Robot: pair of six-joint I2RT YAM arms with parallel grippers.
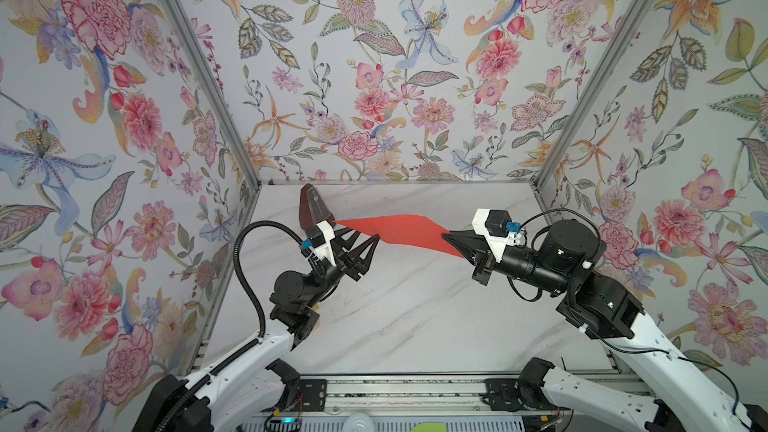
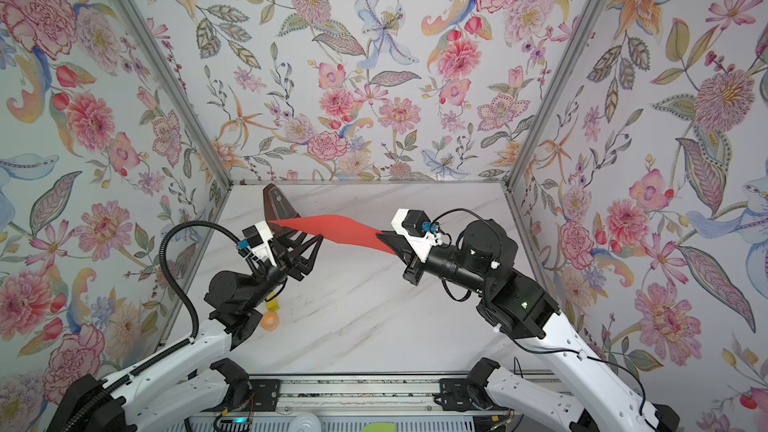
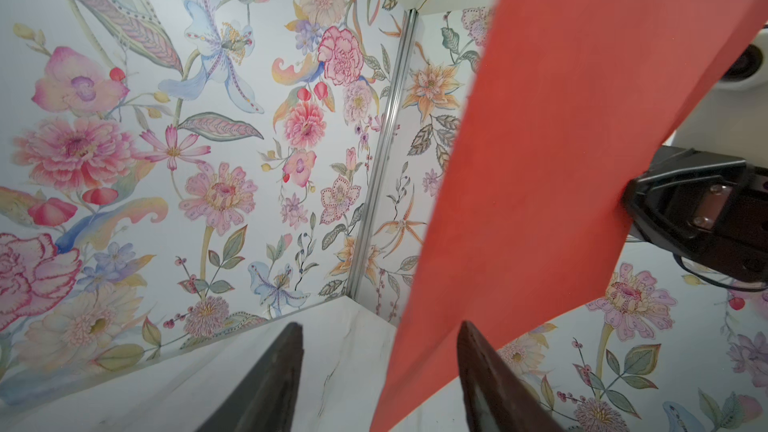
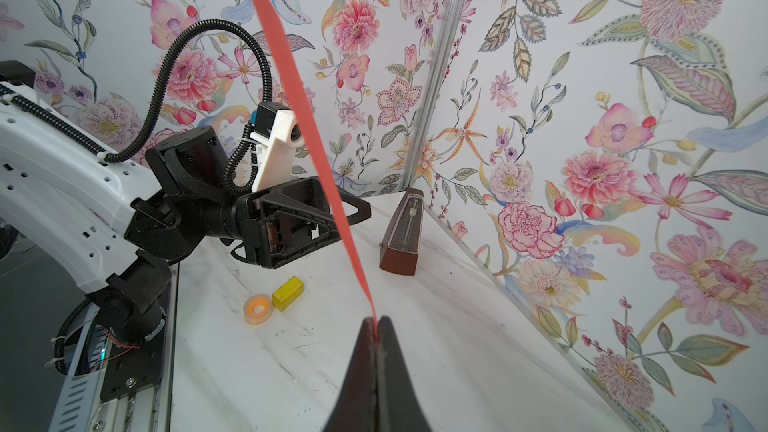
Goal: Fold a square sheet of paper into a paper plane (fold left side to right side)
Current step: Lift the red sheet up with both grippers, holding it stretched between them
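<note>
The red sheet of paper is unfolded and hangs in the air above the marble table. My right gripper is shut on its right end. In the right wrist view the paper shows edge-on as a thin strip. My left gripper is open at the paper's lower left edge. In the left wrist view the paper runs down between the spread jaws and behind one finger, and nothing is pinched.
A dark brown metronome stands at the back left of the table, just behind the left wrist. A small yellow block and an orange tape ring lie under the left arm. Floral walls enclose three sides.
</note>
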